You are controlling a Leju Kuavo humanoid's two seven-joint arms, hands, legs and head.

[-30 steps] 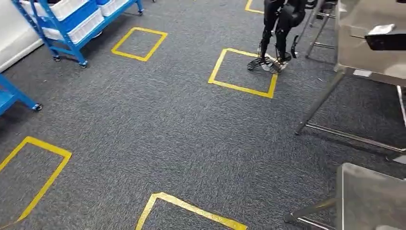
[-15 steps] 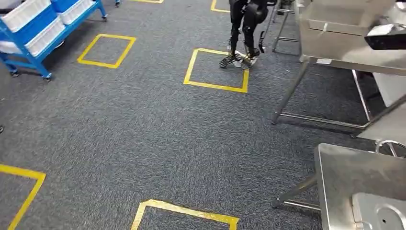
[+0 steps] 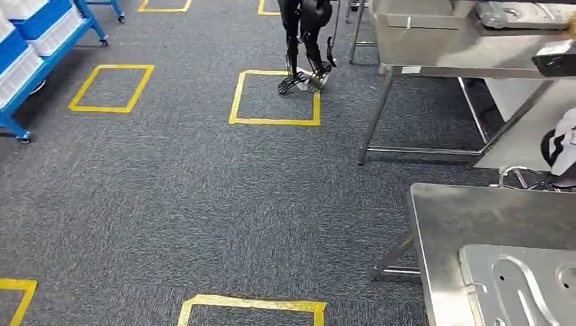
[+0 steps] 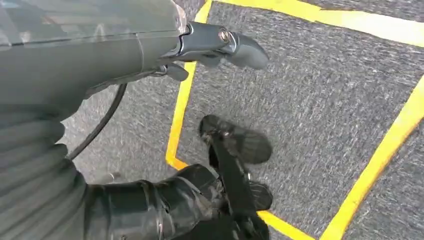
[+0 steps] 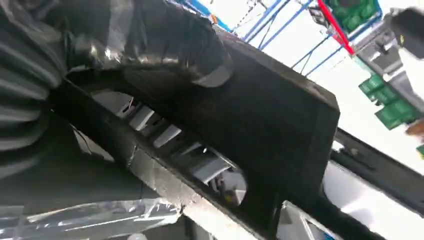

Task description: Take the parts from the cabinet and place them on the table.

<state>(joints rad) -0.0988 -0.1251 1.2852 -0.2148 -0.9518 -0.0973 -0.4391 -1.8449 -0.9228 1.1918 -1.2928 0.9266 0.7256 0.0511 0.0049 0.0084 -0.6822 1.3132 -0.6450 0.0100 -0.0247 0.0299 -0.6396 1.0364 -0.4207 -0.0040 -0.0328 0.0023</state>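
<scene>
Right hand [image 5: 150, 55] grips a black part [image 5: 260, 115]; left hand [image 4: 210, 45] hangs over taped carpet [image 3: 170, 190], grasp indeterminate; steel table [image 3: 441, 210] stands nearby.

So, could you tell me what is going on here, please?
The right robot hand holds a black part, not yet set down. The left robot hand hangs over the carpet, holding nothing. A pressed metal plate lies on the near steel table; another robot stands farther off.
</scene>
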